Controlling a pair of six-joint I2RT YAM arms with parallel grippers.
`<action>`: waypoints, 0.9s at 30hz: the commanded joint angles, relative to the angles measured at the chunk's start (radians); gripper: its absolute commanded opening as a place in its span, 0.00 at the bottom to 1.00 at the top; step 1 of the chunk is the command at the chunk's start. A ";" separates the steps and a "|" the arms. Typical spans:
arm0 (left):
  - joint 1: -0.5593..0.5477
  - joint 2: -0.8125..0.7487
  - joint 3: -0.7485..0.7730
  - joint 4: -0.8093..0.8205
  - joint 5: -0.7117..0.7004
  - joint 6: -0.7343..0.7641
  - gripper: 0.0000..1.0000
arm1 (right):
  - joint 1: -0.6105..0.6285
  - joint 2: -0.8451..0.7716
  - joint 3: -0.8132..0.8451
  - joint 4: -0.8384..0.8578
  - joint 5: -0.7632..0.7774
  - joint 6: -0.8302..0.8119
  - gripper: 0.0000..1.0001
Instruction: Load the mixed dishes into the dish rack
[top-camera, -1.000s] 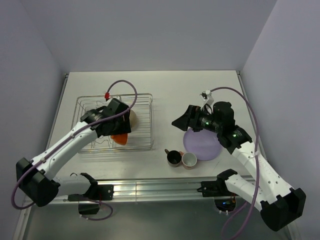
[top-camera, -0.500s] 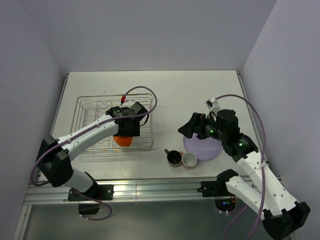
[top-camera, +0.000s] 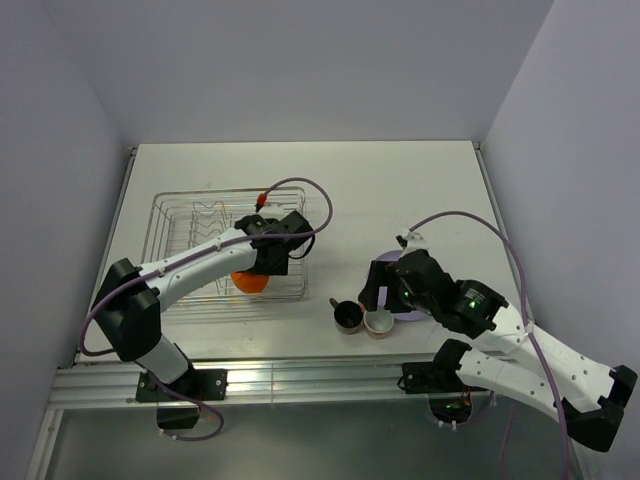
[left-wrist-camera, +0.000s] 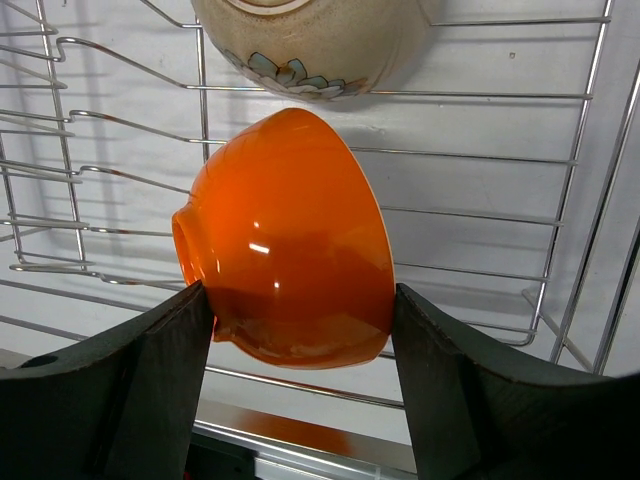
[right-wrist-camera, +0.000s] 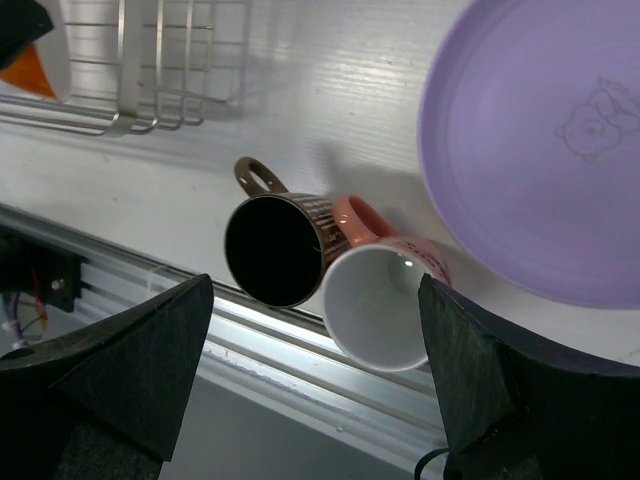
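The orange bowl (left-wrist-camera: 290, 240) lies on its side in the dish rack (left-wrist-camera: 480, 155), foot to the left. My left gripper (left-wrist-camera: 300, 300) is around it, one finger at the foot and one at the rim. The beige bowl (left-wrist-camera: 310, 40) sits in the rack just beyond. In the top view the left gripper (top-camera: 264, 266) is at the rack's (top-camera: 180, 215) front right, over the orange bowl (top-camera: 250, 283). My right gripper (right-wrist-camera: 315, 285) is open and empty above the small dark cup (right-wrist-camera: 275, 250) and the pink cup (right-wrist-camera: 385, 300). The lilac plate (right-wrist-camera: 540, 150) lies flat beside them.
The two cups (top-camera: 348, 316) (top-camera: 379, 321) stand close to the table's near edge, next to the aluminium rail (top-camera: 300, 372). The rack's corner (right-wrist-camera: 150, 100) is to the left of the cups. Side walls close in the table.
My left arm has swung to the right over the rack, with the orange bowl low at the rack's front. My right gripper has moved from over the plate toward the near edge, above the cups.
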 joint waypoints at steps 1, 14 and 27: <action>-0.012 0.015 -0.013 0.009 0.052 -0.062 0.73 | 0.054 0.006 0.034 -0.076 0.173 0.099 0.90; -0.016 -0.027 -0.083 0.071 0.067 -0.054 0.89 | 0.061 -0.058 0.021 -0.113 0.208 0.140 0.91; -0.022 -0.116 -0.079 0.071 0.060 -0.051 0.99 | 0.058 -0.043 0.025 -0.121 0.298 0.269 0.95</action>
